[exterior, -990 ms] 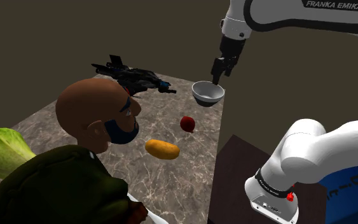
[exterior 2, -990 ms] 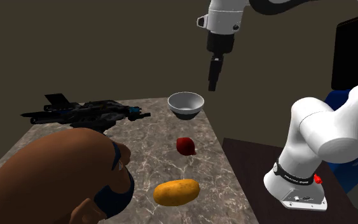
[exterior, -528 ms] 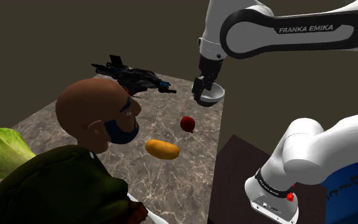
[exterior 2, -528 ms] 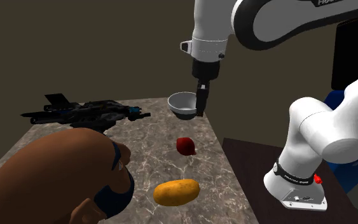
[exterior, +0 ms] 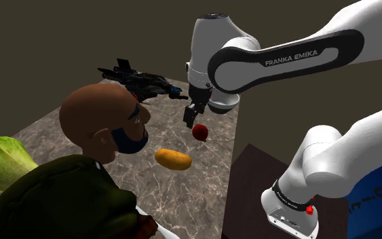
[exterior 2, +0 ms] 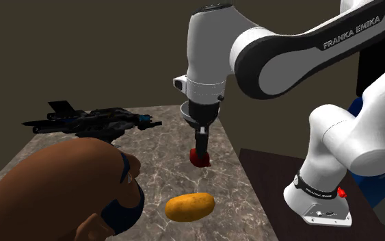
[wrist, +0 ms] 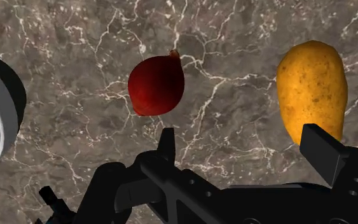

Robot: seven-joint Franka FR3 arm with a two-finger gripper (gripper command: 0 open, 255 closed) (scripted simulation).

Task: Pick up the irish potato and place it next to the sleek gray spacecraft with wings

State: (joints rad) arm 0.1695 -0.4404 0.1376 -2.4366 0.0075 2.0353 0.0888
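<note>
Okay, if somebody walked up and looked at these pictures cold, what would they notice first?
Most likely the big brown bald-headed figure looming in the foreground at the shoulder view's lower left. Next comes the white arm bent low over the marble-patterned table, its black pincer open just above a small red bulb-shaped thing. The yellow-orange potato lies close by, and the dark winged spacecraft sits at the far corner.

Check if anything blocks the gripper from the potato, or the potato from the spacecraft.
The gripper hangs over a red bulb; the potato lies apart, open from above. Bare tabletop leads to the spacecraft, with the brown head close beside that path.
</note>
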